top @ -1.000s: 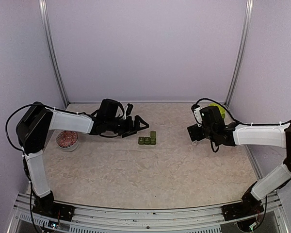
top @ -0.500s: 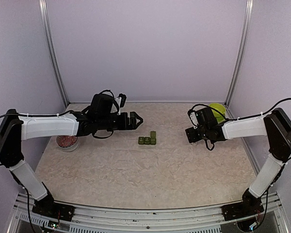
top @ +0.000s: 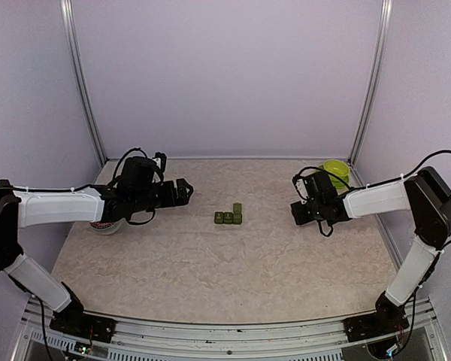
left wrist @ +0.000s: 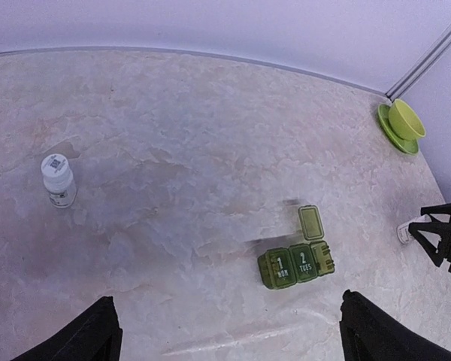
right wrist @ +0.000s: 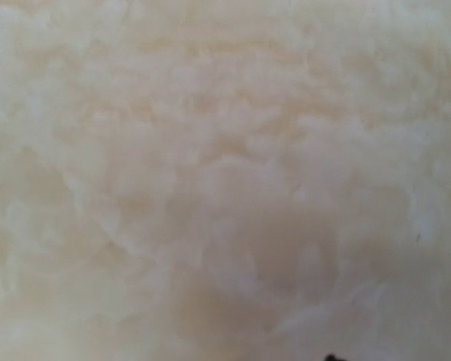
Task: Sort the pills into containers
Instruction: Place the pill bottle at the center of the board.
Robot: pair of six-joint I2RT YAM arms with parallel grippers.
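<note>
The containers (top: 228,216) are a dark green strip in mid-table. In the left wrist view the containers (left wrist: 297,263) show lids marked 1 and 2 down and the third lid flipped open. My left gripper (top: 182,192) hovers to their left, open and empty, its fingertips (left wrist: 90,335) wide apart. My right gripper (top: 301,213) points down at the table right of the strip; its wrist view shows only blurred tabletop. A small white object (left wrist: 404,229) lies beside the right gripper (left wrist: 443,235). No single pill can be made out.
A lime-green bowl on a saucer (top: 335,171) stands at the back right. A white bottle (left wrist: 58,179) stands apart on the table. A round dish with reddish contents (top: 105,224) shows partly under the left arm. Walls close in the table.
My left arm has drawn back to the left, away from the containers, still open. My right gripper has come down, low over the table, and is closing.
</note>
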